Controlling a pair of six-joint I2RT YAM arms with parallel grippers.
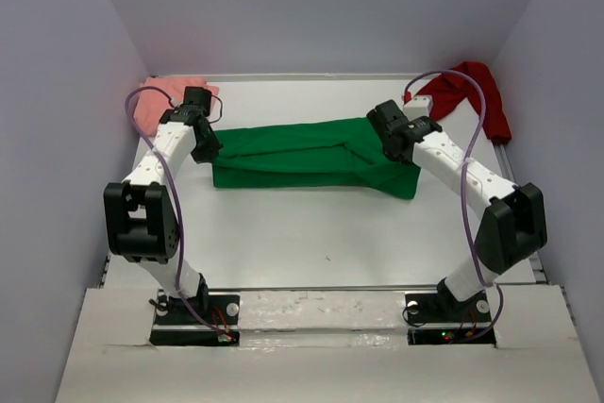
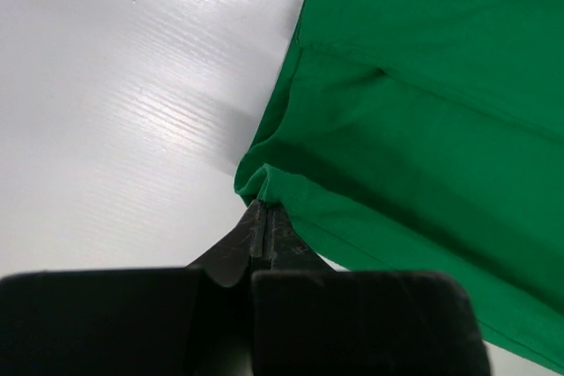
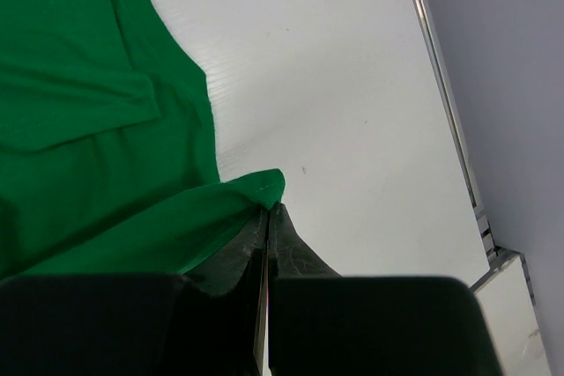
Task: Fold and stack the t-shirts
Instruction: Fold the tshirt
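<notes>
Left hand (image 2: pixel 262 210): fingers pressed tight together with no gap, nipping the left-end corner of the green t-shirt (image 1: pixel 302 153). The bit of cloth between the fingertips is hidden.
Right hand (image 3: pixel 269 209): fingers likewise closed flat against each other, pinching a hemmed corner at the shirt's right end. How far the cloth reaches in between them cannot be seen.
Green t-shirt: lies mid-desk as a long, narrow band running left to right between the two hands, with layers folded over one another. Its right end fans out toward the near side.
Salmon-pink t-shirt (image 1: pixel 151 106): bunched in the far left corner, well apart from the green one, partly covered by the left arm and its cable.
Dark red t-shirt (image 1: pixel 472 92): heaped in the far right corner against the wall. Its shape is hard to read.
White object (image 1: pixel 420 101): small, just beside the red cloth and too unclear to name.
Desk (image 1: pixel 321 233): white, enclosed by pale walls (image 1: pixel 66 92) on three sides.
</notes>
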